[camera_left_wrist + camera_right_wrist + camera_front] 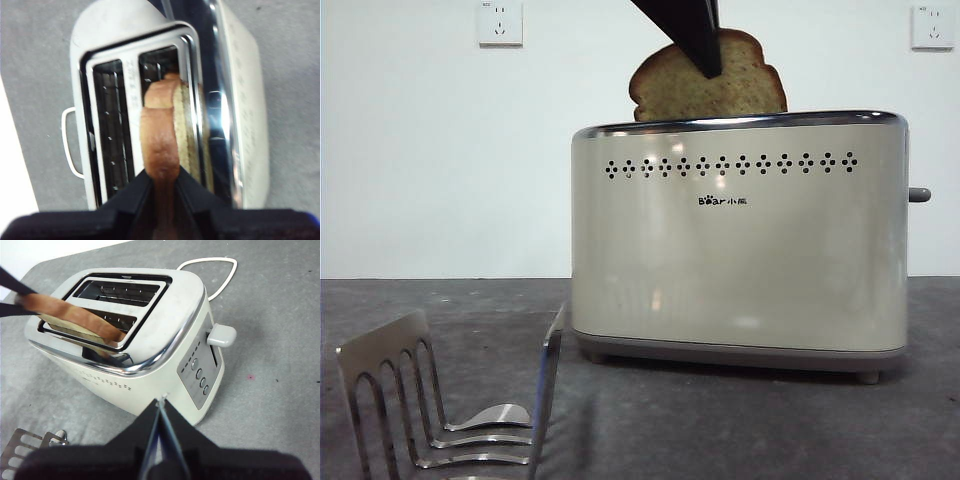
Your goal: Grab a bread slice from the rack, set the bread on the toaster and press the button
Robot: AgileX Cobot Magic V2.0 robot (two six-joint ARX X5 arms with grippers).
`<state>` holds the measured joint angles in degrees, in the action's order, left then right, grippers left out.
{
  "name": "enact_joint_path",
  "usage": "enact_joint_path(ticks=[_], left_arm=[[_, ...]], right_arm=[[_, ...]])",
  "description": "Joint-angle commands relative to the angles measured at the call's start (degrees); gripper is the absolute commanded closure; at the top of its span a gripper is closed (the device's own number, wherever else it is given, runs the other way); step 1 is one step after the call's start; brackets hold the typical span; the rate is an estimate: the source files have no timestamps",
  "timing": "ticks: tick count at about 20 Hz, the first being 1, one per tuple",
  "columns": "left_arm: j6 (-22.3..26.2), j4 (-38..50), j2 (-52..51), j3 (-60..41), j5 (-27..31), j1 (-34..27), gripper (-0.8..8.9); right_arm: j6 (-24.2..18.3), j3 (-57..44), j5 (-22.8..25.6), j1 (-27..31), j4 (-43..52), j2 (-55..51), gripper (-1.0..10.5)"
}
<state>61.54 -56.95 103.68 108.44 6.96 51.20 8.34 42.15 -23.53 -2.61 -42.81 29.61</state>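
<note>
The slice of bread [720, 88] stands upright, its lower part inside a slot of the cream toaster [740, 260] and its domed top above the chrome rim. My left gripper [161, 172] comes down from above and is shut on the bread's [160, 140] brown crust. From the right wrist view the bread [80, 320] sits in the slot on the vent-hole side of the toaster [160, 330]. The grey button [222, 335] sticks out of the narrow end, also seen as a stub [919, 194]. My right gripper [160, 402] hangs shut and empty above the table, off that corner. The silver rack [420, 400] is empty.
A white power cord [210, 267] loops on the grey table behind the toaster. Round control knobs [200, 377] line the narrow end below the lever. Two wall sockets [500, 22] [932, 27] sit on the white wall. The rack's corner [20, 452] lies near my right gripper.
</note>
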Motion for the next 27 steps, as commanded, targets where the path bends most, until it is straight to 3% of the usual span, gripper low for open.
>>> enact_joint_path(ticks=[1, 11, 16, 21, 24, 27], left_arm=[[0.00, 1.40, 2.25, -0.59, 0.11, 0.87, 8.26], [-1.22, 1.99, 3.37, -0.61, -0.26, 2.12, 8.13], [-3.26, 3.69, 2.40, -0.61, 0.35, 2.32, 5.88], [-4.57, 5.64, 1.73, -0.59, 0.57, 2.32, 5.67], [-5.01, 6.01, 0.22, -0.59, 0.57, 2.36, 4.65], [-9.35, 5.14, -3.89, -0.59, 0.57, 2.36, 4.63]], right_arm=[[0.17, 0.35, -0.09, -0.02, 0.15, -0.13, 9.5], [-0.04, 0.35, -0.09, -0.02, -1.27, -0.13, 9.5], [-0.04, 0.35, -0.07, -0.02, -1.88, -0.13, 9.5], [-0.52, 0.35, 0.20, 0.00, -2.27, -0.13, 9.5], [-0.90, 0.35, 1.07, 0.00, -2.27, -0.13, 9.5], [-0.74, 0.35, 4.11, 0.00, -2.08, -0.13, 9.5]])
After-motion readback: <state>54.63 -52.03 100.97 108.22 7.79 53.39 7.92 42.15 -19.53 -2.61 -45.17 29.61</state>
